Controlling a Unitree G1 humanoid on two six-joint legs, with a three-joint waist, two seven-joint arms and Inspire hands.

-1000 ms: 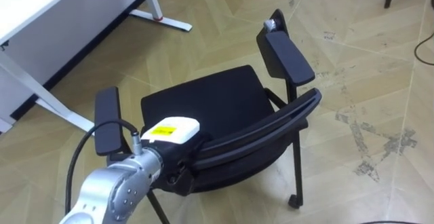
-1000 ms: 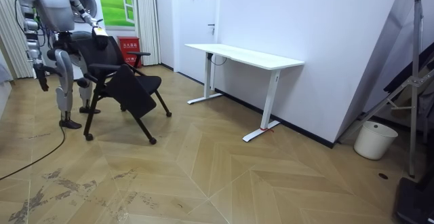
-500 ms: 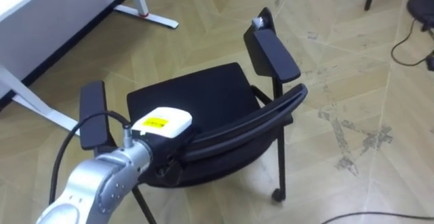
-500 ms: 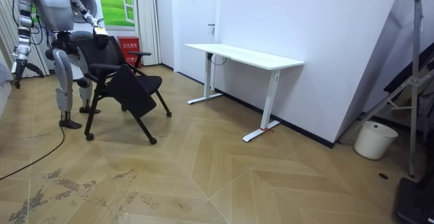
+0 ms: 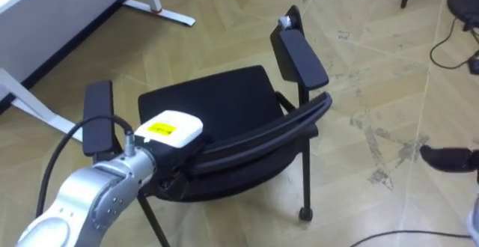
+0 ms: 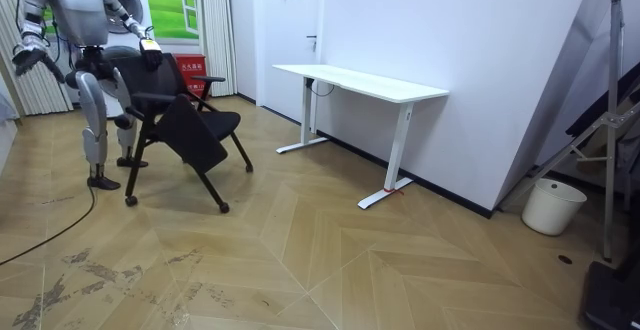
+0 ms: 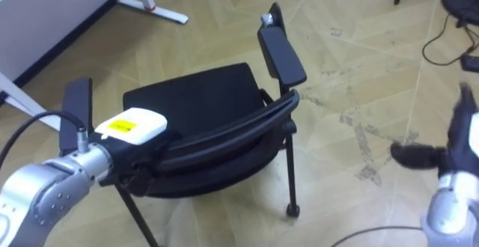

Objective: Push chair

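One black chair (image 5: 217, 105) is standing on the wooden floor (image 5: 374, 67), just in front of the robot and not far from the white desk (image 6: 360, 82). The robot is standing right behind it. Its left hand (image 5: 171, 131) is lying on the left end of the backrest (image 5: 262, 131). Whether this hand is gripping the rail or only pressing on it, I cannot tell, because the rail is covering its underside. The right hand (image 7: 419, 156) is hanging well apart over the floor, fingers stretched out and holding nothing.

For a good push, I think the free hand should be coming to the other end of the backrest, so that the force is going evenly and the chair is not swinging around. The seat is facing away from the robot, toward the desk. Both armrests (image 5: 299, 49) are pointing the same way, and the backrest, the longest line, is running across the robot's front.
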